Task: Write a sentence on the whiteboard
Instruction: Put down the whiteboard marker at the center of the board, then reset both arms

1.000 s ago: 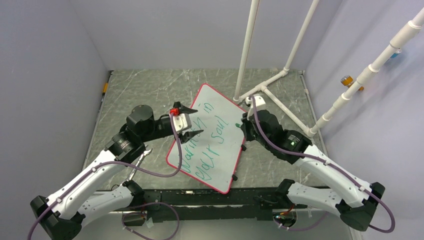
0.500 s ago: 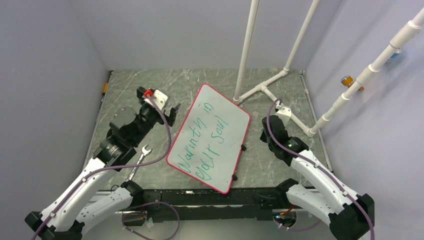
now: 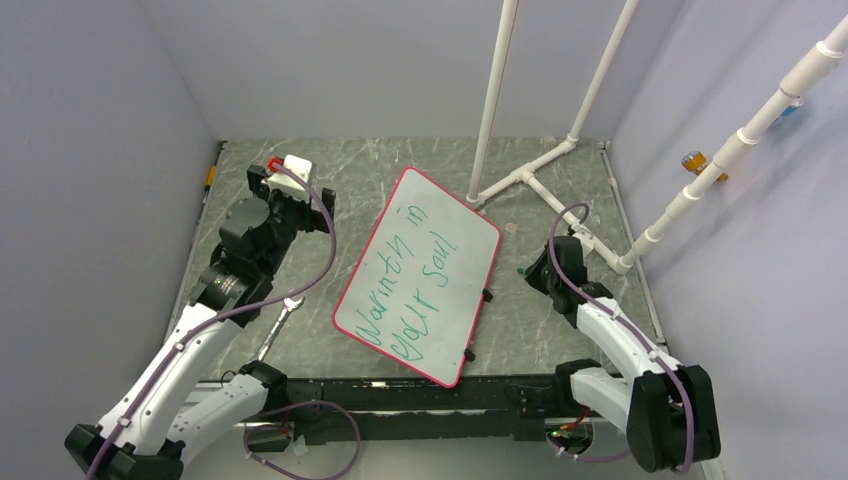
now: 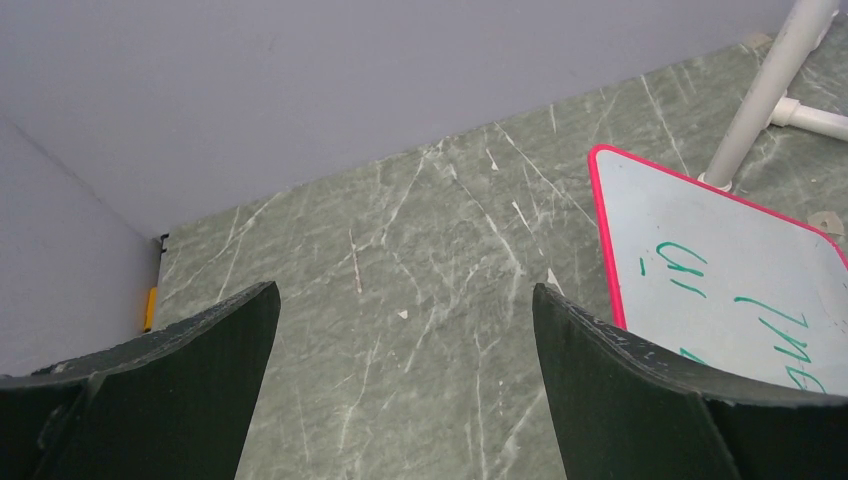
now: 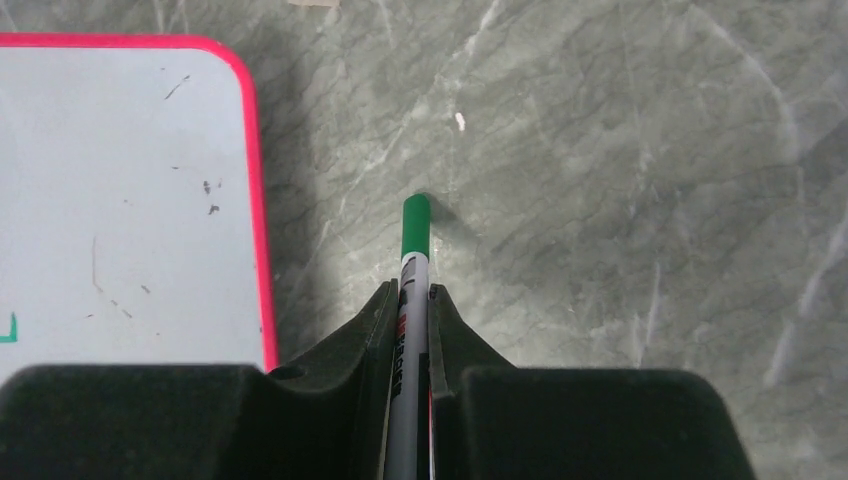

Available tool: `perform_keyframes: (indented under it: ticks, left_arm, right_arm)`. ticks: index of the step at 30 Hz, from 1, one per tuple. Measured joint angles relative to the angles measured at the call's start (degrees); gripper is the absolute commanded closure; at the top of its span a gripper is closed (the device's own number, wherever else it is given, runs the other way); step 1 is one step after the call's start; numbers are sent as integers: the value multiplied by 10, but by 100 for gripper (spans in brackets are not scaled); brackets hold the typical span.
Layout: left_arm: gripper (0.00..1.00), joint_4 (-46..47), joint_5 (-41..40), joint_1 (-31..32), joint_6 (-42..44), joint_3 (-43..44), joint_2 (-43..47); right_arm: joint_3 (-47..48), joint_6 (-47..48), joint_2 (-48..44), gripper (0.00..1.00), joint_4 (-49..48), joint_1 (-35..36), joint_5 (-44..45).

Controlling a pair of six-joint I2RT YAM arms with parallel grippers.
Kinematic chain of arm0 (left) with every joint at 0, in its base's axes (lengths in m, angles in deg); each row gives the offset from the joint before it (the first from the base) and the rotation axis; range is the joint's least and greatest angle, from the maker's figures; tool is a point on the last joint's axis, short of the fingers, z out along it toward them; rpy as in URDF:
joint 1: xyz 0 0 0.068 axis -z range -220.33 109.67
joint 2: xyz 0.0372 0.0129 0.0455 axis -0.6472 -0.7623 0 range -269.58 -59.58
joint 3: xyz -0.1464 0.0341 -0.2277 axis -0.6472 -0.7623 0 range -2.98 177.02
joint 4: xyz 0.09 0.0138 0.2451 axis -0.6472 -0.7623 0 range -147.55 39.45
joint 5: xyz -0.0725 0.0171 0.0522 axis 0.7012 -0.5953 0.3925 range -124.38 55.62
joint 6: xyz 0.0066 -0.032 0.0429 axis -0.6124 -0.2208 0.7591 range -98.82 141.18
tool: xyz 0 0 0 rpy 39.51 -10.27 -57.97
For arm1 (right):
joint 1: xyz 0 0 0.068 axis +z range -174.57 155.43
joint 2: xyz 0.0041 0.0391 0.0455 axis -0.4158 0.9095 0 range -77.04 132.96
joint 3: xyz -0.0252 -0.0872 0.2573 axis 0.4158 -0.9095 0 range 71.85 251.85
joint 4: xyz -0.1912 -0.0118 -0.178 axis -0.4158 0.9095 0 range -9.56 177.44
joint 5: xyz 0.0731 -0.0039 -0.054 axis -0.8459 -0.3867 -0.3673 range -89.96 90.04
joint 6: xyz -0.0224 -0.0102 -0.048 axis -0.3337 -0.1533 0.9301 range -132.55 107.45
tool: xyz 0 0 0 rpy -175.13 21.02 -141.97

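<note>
While the arms' bases sit along the near edge of the green marbled desk (image 3: 560, 330), a silver wrench (image 3: 278, 322) lies beside the left arm, just left of the whiteboard (image 3: 470, 245); the whiteboard rests flat on the desk between the two arms, turned askew so one corner points toward the near edge; the sentence (image 3: 412, 285) crosses it in two green handwritten lines, roughly "Warmth in your Soul"; right of the board, clear of its red rim, the right end effector (image 5: 410, 292) is clamped on a marker (image 5: 414, 225) whose green end sits over bare desk; farther back on the left, the left end effector (image 4: 405, 292) hovers with fingers spread wide, nothing between them; white pipes (image 3: 545, 165) stand at the far right.
</note>
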Motion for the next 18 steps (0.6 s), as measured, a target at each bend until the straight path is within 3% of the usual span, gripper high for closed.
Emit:
perform_keyframes:
  ticks: [7,18]
  left_arm:
    - [1,0,1,-11,-8,0,0]
    - [0,0,1,-19,-13,0,0]
  right_arm:
    - [-19,-9,-5,62,-29,-14,-35]
    - [-33,-10,-57,47,-16,-17,-44]
